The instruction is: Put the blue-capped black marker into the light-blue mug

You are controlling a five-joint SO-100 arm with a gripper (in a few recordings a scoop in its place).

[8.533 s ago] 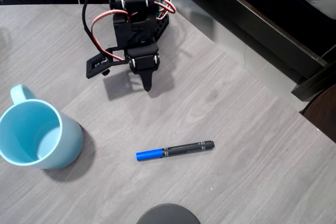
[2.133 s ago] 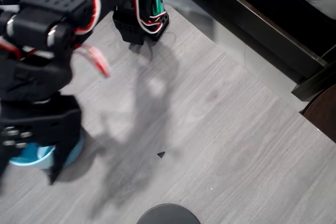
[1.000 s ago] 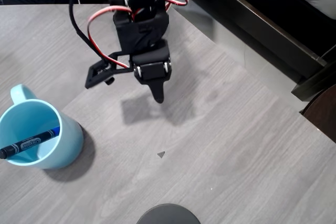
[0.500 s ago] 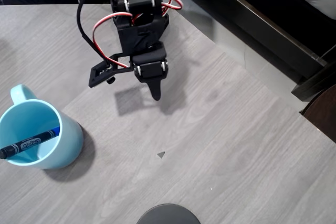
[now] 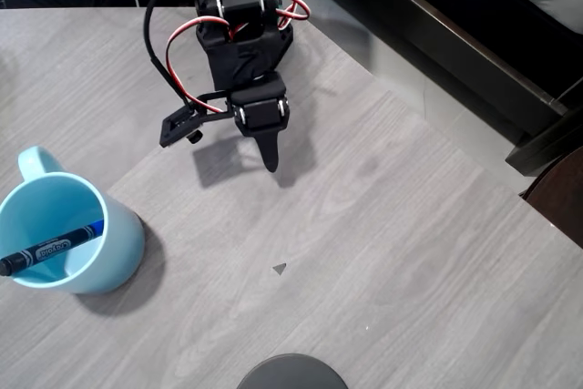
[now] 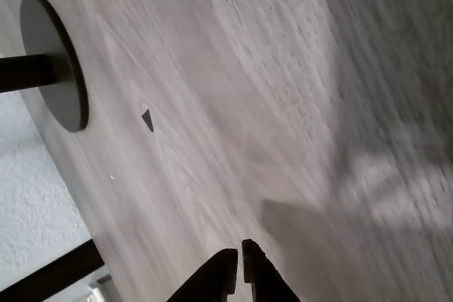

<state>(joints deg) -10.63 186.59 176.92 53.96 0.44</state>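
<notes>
The blue-capped black marker now leans inside the light-blue mug; the pincer, pressed together and empty, has retreated toward twelve o'clock, so the task looks finished.

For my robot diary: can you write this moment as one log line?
marker: inside mug | claw: shut, holding nothing, over table
</notes>
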